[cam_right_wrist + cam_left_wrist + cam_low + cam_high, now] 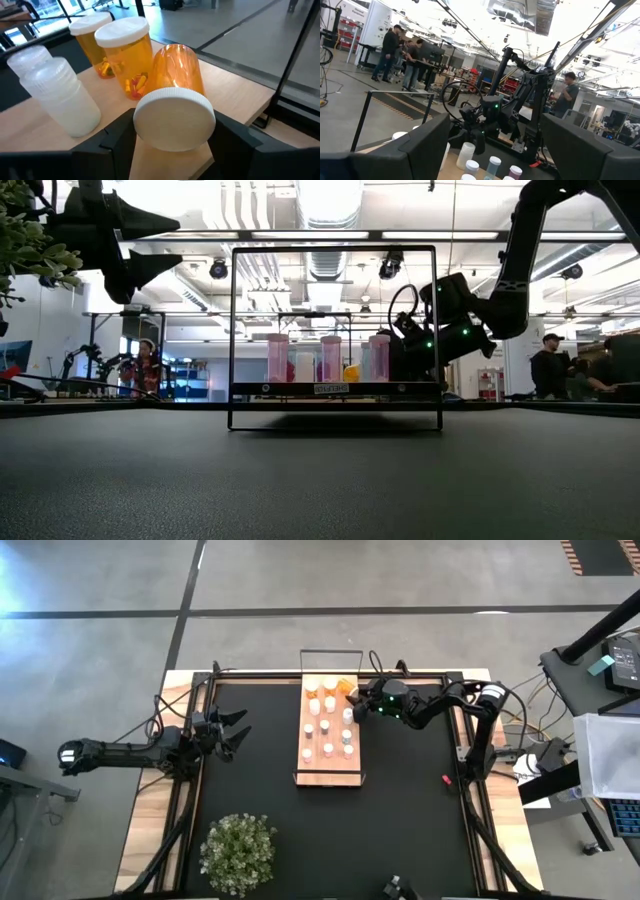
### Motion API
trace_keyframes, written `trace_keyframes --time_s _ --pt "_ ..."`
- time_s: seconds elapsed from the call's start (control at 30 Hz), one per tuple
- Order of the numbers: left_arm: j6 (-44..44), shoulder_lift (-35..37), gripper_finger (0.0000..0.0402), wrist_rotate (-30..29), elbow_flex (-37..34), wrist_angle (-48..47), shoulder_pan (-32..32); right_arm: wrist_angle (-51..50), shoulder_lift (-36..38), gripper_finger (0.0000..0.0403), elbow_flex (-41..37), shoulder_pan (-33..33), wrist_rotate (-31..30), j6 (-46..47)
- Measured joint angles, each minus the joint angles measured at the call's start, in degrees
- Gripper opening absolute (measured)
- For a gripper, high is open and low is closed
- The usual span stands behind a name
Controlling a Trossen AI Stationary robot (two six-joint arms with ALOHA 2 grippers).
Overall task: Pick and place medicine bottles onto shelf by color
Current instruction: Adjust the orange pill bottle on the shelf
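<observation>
The light-wood shelf (305,765) lies mid-table on the black mat and carries several small bottles: white, pink and bluish ones standing in rows (328,730), orange ones at its far end. My right gripper (356,705) reaches in from the right at that far end. It is shut on an orange white-capped bottle (175,65) that lies tipped, with its cap toward the wrist. Two upright orange bottles (125,55) and two whitish ones (60,95) stand beside it. My left gripper (240,727) hangs open above the mat's left side, holding nothing. My right gripper pinches the orange bottle's white cap (172,120) between its two fingers (117,137), one on each side of the rim. The fingers come in nearly level from the table's right, along the bottle's length. The bottle's body points away over the shelf board (235,90); whether it rests there I cannot tell.
The shelf's thin black frame (330,652) rises at its far end, close behind the held bottle. A potted plant (238,850) stands at the near left. A small red object (446,780) lies on the mat to the right. People stand in the room beyond.
</observation>
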State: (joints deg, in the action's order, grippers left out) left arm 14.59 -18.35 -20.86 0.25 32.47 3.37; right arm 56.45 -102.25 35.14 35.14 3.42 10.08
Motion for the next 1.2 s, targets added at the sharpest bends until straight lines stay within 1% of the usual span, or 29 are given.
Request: trace_keyframes --time_s 0.17,0.3,0.37,0.57,0.77,0.9,1.03,1.2 --pt "0.01 0.00 0.0295 0.00 0.00 0.00 -0.02 -0.92 1.63 0.0203 -0.24 0.12 -0.50 3.46" --pt "0.02 0.00 0.0295 0.01 0.00 0.00 -0.02 -4.94 5.24 0.0203 -0.88 0.15 -1.78 4.20" --pt "0.01 0.00 0.0295 0.01 0.00 0.00 -0.01 -8.58 7.39 0.0203 -1.06 0.15 -2.14 4.60" --pt "0.00 0.00 0.0295 0.00 0.00 0.00 0.00 -22.14 14.77 0.0203 -1.09 0.15 -2.35 9.97" --pt "0.01 0.00 0.0295 0.00 0.00 0.00 -0.01 -34.23 24.22 0.0203 -1.09 0.15 -6.42 10.43" --pt "0.02 0.00 0.0295 0.02 0.00 0.00 -0.02 -43.50 30.40 0.0203 -0.79 0.38 -8.52 14.26" --pt "0.02 0.00 0.0295 0.02 -0.01 0.00 -0.02 -52.14 34.09 0.0203 -0.79 1.57 -8.32 20.62" --pt "0.01 0.00 0.0295 0.01 0.00 0.00 -0.02 -60.07 36.76 0.0203 -0.79 2.64 -5.81 25.77"
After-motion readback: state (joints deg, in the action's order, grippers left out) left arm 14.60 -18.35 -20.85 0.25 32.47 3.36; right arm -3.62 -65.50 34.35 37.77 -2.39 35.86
